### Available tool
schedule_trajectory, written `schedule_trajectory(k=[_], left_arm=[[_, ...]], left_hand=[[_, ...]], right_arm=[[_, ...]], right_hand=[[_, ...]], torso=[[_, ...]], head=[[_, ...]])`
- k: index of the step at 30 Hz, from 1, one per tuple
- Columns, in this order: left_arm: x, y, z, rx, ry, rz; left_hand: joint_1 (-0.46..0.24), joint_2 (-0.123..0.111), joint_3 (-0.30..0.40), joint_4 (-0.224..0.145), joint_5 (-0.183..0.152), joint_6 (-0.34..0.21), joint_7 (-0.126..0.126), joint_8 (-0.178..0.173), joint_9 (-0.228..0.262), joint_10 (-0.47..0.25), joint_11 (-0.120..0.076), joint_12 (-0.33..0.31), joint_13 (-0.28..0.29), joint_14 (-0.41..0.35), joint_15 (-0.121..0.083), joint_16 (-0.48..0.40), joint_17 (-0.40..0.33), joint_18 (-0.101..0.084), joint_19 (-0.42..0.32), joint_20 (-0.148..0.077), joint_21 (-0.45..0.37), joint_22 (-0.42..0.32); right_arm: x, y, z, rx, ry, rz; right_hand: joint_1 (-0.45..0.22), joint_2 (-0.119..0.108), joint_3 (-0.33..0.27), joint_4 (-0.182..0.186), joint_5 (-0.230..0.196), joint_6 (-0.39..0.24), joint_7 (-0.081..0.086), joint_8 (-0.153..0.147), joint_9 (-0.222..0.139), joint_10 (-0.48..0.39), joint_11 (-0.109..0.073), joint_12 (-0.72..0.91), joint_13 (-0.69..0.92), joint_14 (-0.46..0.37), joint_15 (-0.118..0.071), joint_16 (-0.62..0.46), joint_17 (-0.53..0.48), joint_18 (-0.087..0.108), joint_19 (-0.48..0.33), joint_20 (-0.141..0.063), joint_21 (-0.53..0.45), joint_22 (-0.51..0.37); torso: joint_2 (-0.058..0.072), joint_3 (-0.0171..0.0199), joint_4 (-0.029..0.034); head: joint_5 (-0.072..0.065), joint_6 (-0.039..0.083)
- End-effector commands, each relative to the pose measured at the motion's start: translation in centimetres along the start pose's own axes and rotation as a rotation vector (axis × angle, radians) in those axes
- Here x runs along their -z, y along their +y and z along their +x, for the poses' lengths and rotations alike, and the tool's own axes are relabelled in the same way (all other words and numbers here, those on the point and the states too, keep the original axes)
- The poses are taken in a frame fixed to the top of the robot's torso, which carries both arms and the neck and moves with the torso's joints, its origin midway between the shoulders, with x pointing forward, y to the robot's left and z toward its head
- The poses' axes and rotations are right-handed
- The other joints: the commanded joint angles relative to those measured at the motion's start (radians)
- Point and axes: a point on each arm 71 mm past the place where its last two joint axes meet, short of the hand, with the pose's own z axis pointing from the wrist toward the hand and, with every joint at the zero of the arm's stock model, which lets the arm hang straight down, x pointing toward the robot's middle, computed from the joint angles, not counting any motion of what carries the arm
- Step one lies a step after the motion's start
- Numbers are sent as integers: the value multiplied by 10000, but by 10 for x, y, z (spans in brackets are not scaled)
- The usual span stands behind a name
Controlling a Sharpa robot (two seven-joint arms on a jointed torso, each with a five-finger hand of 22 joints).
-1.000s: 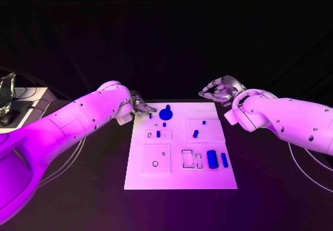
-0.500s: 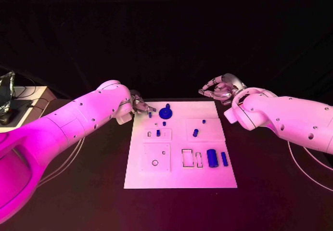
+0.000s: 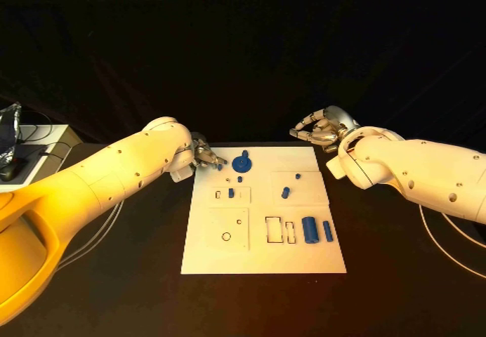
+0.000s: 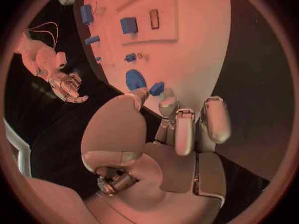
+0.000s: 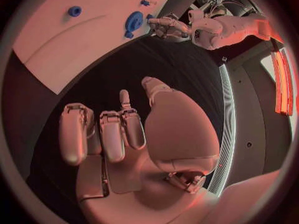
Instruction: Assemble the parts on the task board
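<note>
The black surface [image 3: 121,281] carries the white task board [image 3: 263,260] in its middle, lying flat between the two white arms. The left arm [image 3: 101,182] reaches in to the board's far left corner; the right arm [image 3: 425,175] ends beyond the board's far right corner, off the board.

The left robot hand [image 3: 206,156] sits at the board's far left edge with its fingers [image 4: 184,129] close together and curled forward. Their tips lie just beside a small blue part [image 4: 156,88] at the edge, but whether they grip it or only touch it I cannot tell. The right robot hand [image 3: 322,130] hangs over the bare surface, its fingers [image 5: 112,134] curled in toward the thumb, with nothing in them.

On the board, the largest blue piece is the round part [image 3: 242,166] near the far edge, close to the left robot hand. Next come the blue cylinder [image 3: 310,231] and the slimmer blue bar [image 3: 327,232] side by side at the near right, beside two empty rectangular slots [image 3: 274,231]. A short blue peg [image 3: 286,192] stands in the right middle panel, and a smaller blue piece [image 3: 231,194] in the left middle panel.
</note>
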Motion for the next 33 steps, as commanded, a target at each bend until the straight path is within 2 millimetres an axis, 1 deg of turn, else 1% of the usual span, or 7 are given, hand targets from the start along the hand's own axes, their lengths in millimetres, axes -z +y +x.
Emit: schedule_trajectory(k=[1,9,14,17,22,27,33], left_arm=[[0,-3,4,48,308,90],[-1,-2,5,94,299,105],[0,-4,5,124,345,197],[0,-5,6,143,394,277],[1,-5,6,150,423,351],[1,-5,6,164,402,370],[3,-5,6,208,422,403]], left_hand=[[114,45,105,-4,39,57,8,-62,-21,-64,-30,-16,-5,730,45,20,1789,188,19,62,-24,1],[207,90,283,-8,38,87,-4,-49,-47,-62,-40,-10,-11,728,38,20,1786,185,25,58,-18,16],[754,206,1275,-115,6,201,-105,127,-18,-45,-134,7,-31,750,-44,52,1842,180,43,5,-1,62],[1139,131,2696,-437,-24,118,-187,472,269,-60,-216,-55,-129,755,-120,64,1862,178,31,-71,-5,80],[1059,85,4295,-1279,-69,-98,-149,904,698,-11,-216,-120,-233,768,-112,90,1907,173,34,-92,18,136],[952,138,4646,-1576,-79,-132,-155,1066,854,27,-209,-124,-250,773,-107,99,1923,171,36,-87,30,158],[515,27,5279,-1962,-26,-89,-207,1432,1141,116,-248,-123,-263,803,-149,137,2000,165,65,-104,70,219]], right_arm=[[0,1,1,6,68,-122],[-1,1,1,11,80,-114],[-1,1,1,15,92,-113],[-2,1,1,18,94,-108],[-2,1,1,25,87,-96],[-2,1,0,28,79,-90],[-2,0,0,28,77,-80]], right_hand=[[-26,7,46,-10,34,-58,-20,54,9,-46,-13,-44,1486,660,-63,-50,1104,137,52,-61,-57,1193],[-18,12,57,-13,45,-53,-24,69,18,-37,-17,-38,1491,661,-66,-52,1107,135,57,-63,-56,1195],[-18,12,57,-13,45,-53,-24,69,18,-37,-17,-38,1491,661,-66,-52,1107,135,57,-63,-56,1195],[-18,12,57,-13,45,-53,-24,69,18,-37,-17,-38,1491,661,-66,-52,1107,135,57,-63,-56,1195],[-18,12,57,-13,45,-53,-24,69,18,-37,-17,-38,1491,661,-66,-52,1107,135,57,-63,-56,1195],[-18,12,57,-13,45,-53,-24,69,18,-37,-17,-38,1491,661,-66,-52,1107,135,57,-63,-56,1195],[-18,12,57,-13,45,-53,-24,69,18,-37,-17,-38,1491,661,-66,-52,1107,135,57,-63,-56,1195]], torso=[[12,1,-12],[3,-3,19],[11,0,11],[11,1,3],[12,0,-1],[7,2,11],[-1,1,15]], head=[[3,-14],[-7,-45],[18,-58],[38,-60],[38,-75],[23,-90],[15,-93]])
